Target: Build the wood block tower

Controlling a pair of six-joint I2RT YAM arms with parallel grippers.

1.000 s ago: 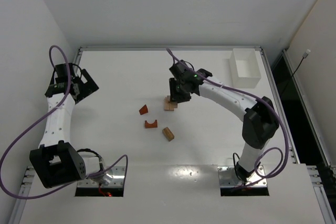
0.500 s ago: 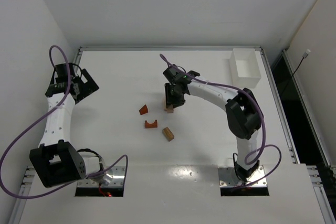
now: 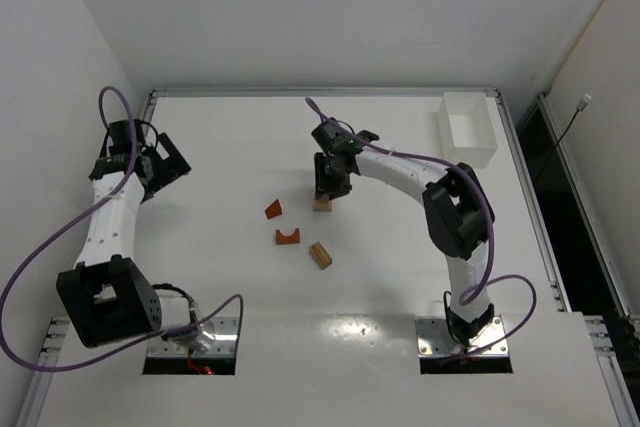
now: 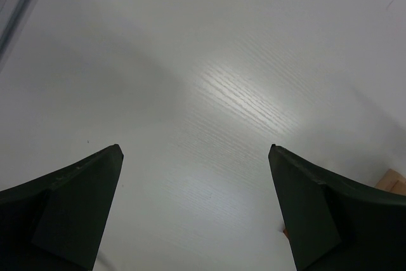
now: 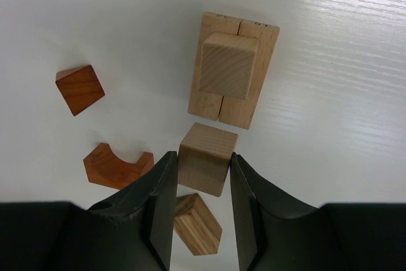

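Wood block tower (image 5: 228, 65) is only begun. Two pale planks lie side by side on the desk (image 3: 220, 137) with one pale cube on top, a little toward 12 o'clock from the desk's middle.

The right hand (image 5: 201, 155) is closed to the width of another pale cube (image 5: 209, 141) and grips it by two opposite faces. In the wrist view that cube sits just off the near ends of the planks, not over the stacked cube.

In the last second the right arm has folded its elbow in toward the middle of the desk. The hand has slid slightly toward 9 o'clock above the stack. The stack and the loose pieces have not stirred, and the left arm has barely shifted. I take this as lining up. The cube is not yet set down, and it has to come over the top cube before release.

Three pieces wait near the tower. A reddish wedge (image 3: 273, 210) lies at 8 o'clock from it, a reddish arch (image 3: 288, 237) at 7 o'clock, and a tan block (image 3: 320, 254) at 6 o'clock.

Well away at 9 o'clock, the left hand (image 4: 194, 148) has its fingers spread wide over bare desk and holds nothing.

The white box (image 3: 467, 129) sits at 2 o'clock from the tower, by the far right corner. From above I see nothing inside it.
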